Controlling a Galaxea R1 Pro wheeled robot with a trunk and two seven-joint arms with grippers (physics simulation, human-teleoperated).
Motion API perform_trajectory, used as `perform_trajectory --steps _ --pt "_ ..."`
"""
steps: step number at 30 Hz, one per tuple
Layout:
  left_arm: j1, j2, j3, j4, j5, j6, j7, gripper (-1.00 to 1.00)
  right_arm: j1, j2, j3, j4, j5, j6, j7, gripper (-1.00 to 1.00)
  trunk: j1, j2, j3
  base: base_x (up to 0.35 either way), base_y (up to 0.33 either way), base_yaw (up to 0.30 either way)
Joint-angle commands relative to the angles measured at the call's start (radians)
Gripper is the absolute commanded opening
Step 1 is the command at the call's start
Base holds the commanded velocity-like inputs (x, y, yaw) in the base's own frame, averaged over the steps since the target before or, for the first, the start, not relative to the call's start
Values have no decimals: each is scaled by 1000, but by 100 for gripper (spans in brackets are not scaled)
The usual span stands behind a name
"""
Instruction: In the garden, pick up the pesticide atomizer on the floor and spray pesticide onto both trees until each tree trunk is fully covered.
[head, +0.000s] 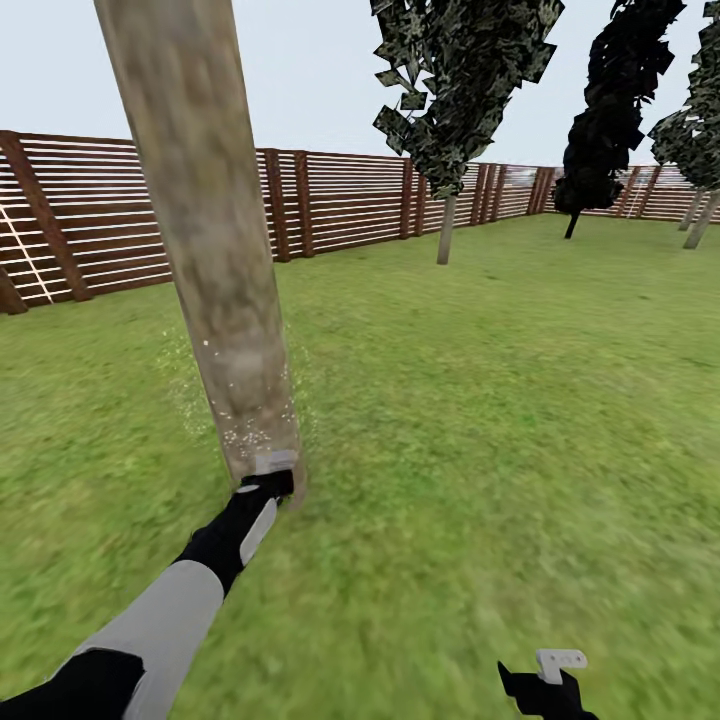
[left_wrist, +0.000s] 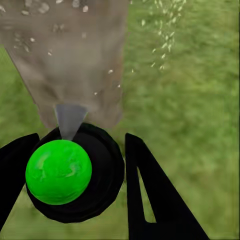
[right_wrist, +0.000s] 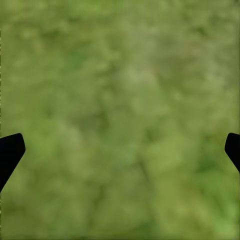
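- Left arm (head: 170, 610) reached forward and low to the foot of the near trunk (head: 215, 260); left gripper (left_wrist: 75, 172) clamped on the atomizer (left_wrist: 75, 172).
- Atomizer sat at the trunk base, long axis along the fingers, nozzle (left_wrist: 70, 120) aimed at the bark, almost touching; white specks on bark and grass (head: 480, 420).
- Right gripper (right_wrist: 120, 150) hung over grass well clear of the trunk, jaws wide, empty.
- Fence (head: 340, 200) and second tree (head: 447, 225) stood far behind the trunk.

Left hand (head: 270, 487) reaches forward, clamped (fingers close together); right hand (head: 548, 680) spread wide.

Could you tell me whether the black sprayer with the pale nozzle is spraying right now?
Spraying: pale droplets hang around the mottled grey-brown trunk, with the black sprayer in the left claw aimed there.
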Motion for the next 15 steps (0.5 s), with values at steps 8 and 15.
perform_trajectory --steps 8,15 --pt "12 147 97 -211 -5 151 26 -100 0 0 0 0 0 0 0 100 0 0 0 0 0 0" --pt "3 59 11 -443 -14 365 47 -100 0 0 0 0 0 0 1 100 0 0 0 0 0 0"
